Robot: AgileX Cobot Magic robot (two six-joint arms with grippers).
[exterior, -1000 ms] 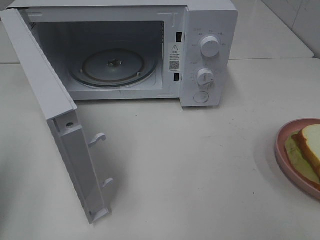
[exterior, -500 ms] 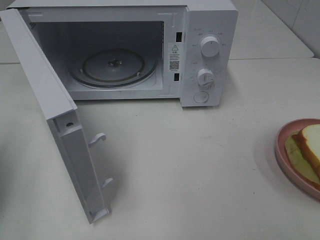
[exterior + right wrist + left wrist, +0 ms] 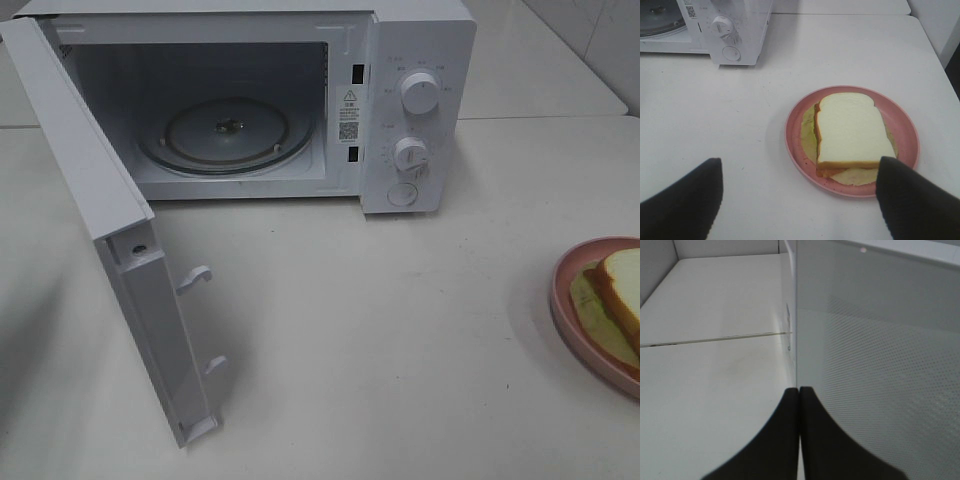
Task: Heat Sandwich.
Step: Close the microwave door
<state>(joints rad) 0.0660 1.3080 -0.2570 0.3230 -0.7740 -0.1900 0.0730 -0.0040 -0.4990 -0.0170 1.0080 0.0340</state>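
At frame edge the sandwich (image 3: 622, 292) is cut off; left jaws together, right jaws apart.

The microwave (image 3: 300, 100) stands at the rear of the table (image 3: 380, 340), left of centre in the high view. Its door (image 3: 110, 240) is swung open to the left, projecting forward over the table. The turntable (image 3: 225, 133) lies inside the cavity on its floor. The control panel occupies the microwave's right side, with the upper knob (image 3: 420, 92) above the lower knob (image 3: 411, 153) and a button (image 3: 402, 193) beneath both. The plate (image 3: 575, 320) sits on the table at the right edge of the view, well forward and right of the microwave. The sandwich (image 3: 622, 290) lies on the plate.
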